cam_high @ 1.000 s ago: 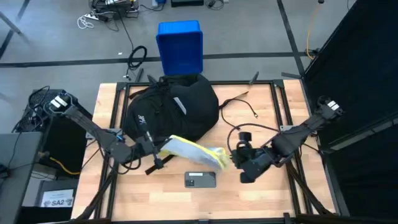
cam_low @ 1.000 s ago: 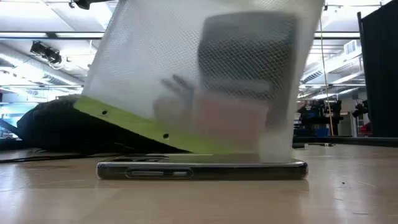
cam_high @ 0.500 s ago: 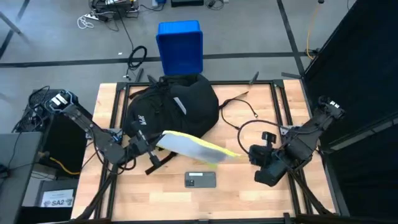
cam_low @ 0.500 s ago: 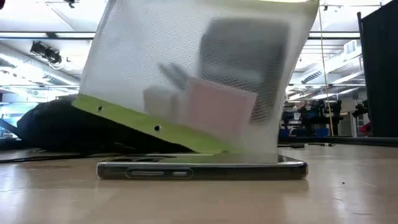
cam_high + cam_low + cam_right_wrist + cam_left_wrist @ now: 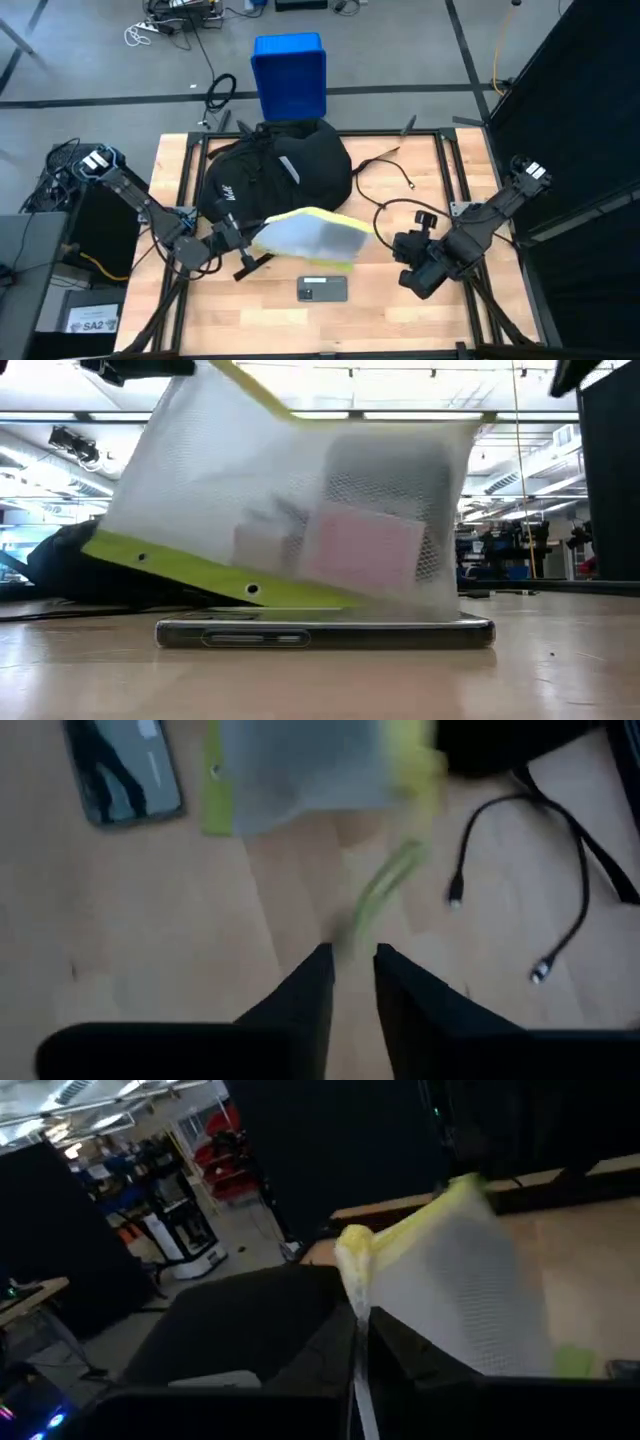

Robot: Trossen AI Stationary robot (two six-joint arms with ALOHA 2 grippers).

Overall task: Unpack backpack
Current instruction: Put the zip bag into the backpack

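A white mesh pouch [image 5: 308, 238] with yellow-green edging hangs from my left gripper, just near of the black backpack [image 5: 275, 172]. In the low view, pink and grey items [image 5: 365, 550] show through the mesh. My left gripper [image 5: 238, 243] is shut on the pouch's left end and my right gripper [image 5: 398, 248] is open, off its right end. The backpack lies on the table's far left. A phone [image 5: 322, 289] lies flat in front of the pouch; whether the pouch's lower edge [image 5: 210, 575] touches anything, I cannot tell. My left gripper pinches the pouch's yellow-green left corner [image 5: 350, 1265] between its two fingers, coming level from the table's left. The pouch slopes down and away from that corner. My right gripper holds nothing, with a thin yellow-green strip [image 5: 375, 895] at the pouch's right end close to its fingertips. It comes from the table's right, slanting down. The strip runs slack up to the pouch.
A blue plastic box [image 5: 290, 75] stands beyond the table's far edge. Black cables [image 5: 398, 185] lie on the far right of the table, one loop near my right gripper. A black strap [image 5: 247, 265] lies near my left gripper. Bare wood shows at the near left and near right.
My right gripper has gone toward the table's right edge and then back toward the left. The pouch was drawn out long between the grippers and now hangs slacker, with more of its broad side turned up.
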